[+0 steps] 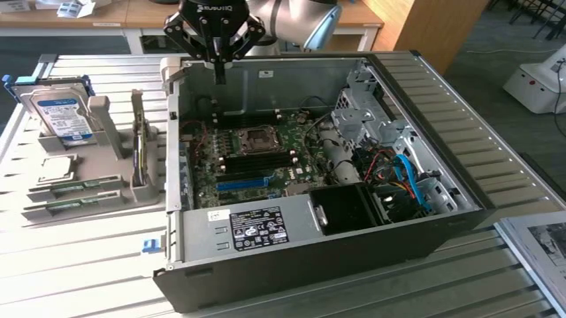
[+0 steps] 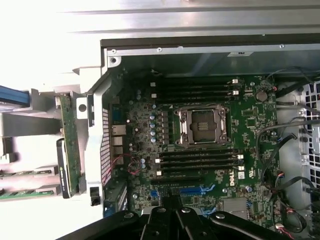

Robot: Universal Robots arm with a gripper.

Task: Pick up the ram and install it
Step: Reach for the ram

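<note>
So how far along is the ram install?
Nothing looks done: the black memory slots on the green motherboard look empty. In hand: nothing; the shut pincer hangs over the open black computer case. Left: the long thin green ram stick sits in its grey holder, not yet picked up.

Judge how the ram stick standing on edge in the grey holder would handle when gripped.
The ram stick is a thin, flat green board: probably stiff and light, but likely fragile if squeezed. Standing on its narrow edge in the grey holder, it may tip if nudged sideways.
</note>
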